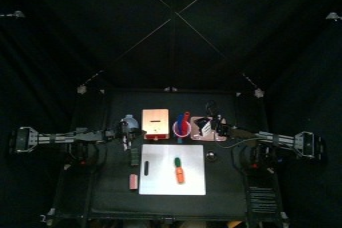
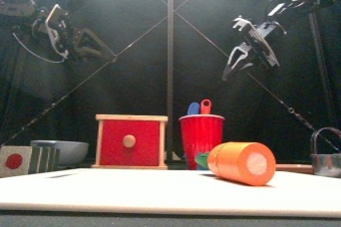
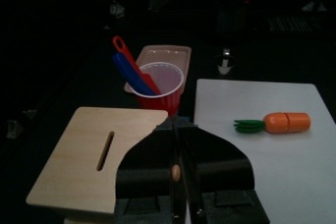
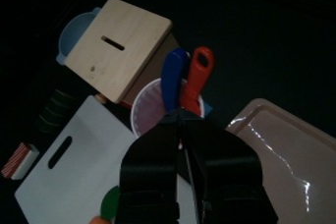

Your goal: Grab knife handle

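A: Knife handles, two of them: red handle [image 4: 197, 74] and blue handle [image 4: 172, 71], standing up out of the red cup [image 3: 159, 71] near the table's back edge, between the wooden block [image 3: 98, 151] and a pink tray.

B: Right gripper [image 4: 183, 130]?

A: Jaws nearly together, nothing between them. It hangs high above the table's right side in the front view, tilted down toward the cup.

B: Handling?

A: Judged stiff, light, smooth plastic, so possibly slippery. Best taken on the upper handle, clear of the cup rim; the cup looks light and could tip.

B: Left gripper [image 3: 176, 169]?

A: Jaws part open, empty, raised over the block. The cutting board [image 3: 250, 110] with the toy carrot [image 3: 278, 122] lies toward the front edge.
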Controlling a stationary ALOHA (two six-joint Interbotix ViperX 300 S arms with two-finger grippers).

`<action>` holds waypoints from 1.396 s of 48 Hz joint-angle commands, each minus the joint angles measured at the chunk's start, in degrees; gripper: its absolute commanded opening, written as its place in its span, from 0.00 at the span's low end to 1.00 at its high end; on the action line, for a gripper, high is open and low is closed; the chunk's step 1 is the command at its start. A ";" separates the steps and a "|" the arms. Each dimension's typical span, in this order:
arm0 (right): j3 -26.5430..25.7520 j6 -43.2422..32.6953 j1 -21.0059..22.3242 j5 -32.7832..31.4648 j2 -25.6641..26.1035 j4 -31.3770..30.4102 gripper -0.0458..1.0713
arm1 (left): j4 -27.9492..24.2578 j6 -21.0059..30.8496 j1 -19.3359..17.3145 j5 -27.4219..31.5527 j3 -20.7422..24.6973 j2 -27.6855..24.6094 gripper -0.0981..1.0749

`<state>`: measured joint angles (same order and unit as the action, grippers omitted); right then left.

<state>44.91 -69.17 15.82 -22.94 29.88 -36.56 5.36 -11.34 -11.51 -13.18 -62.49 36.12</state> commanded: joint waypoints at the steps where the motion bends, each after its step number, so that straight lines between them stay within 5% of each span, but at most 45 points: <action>1: -4.22 3.69 -2.37 -6.24 1.14 4.13 0.35 | -1.32 -0.09 -0.26 -0.53 1.14 0.09 0.43; 12: -12.57 21.27 -2.64 -12.57 0.79 18.90 0.60 | -3.52 -0.09 -1.23 -0.53 0.62 0.00 0.43; 27: -12.48 44.56 9.93 -16.35 -0.79 43.86 0.87 | -3.78 0.00 -1.23 -0.53 0.26 0.09 0.43; 48: -18.11 82.27 23.99 -28.92 -15.21 66.80 0.88 | -3.16 0.09 -2.02 -0.62 1.14 0.09 0.43; 67: -25.66 94.57 28.74 -34.72 -25.66 68.12 0.88 | -2.37 0.09 -3.69 -1.32 1.32 0.09 0.43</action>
<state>21.80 24.26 43.95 -57.13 4.22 31.29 2.72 -11.16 -14.41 -13.62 -62.75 36.21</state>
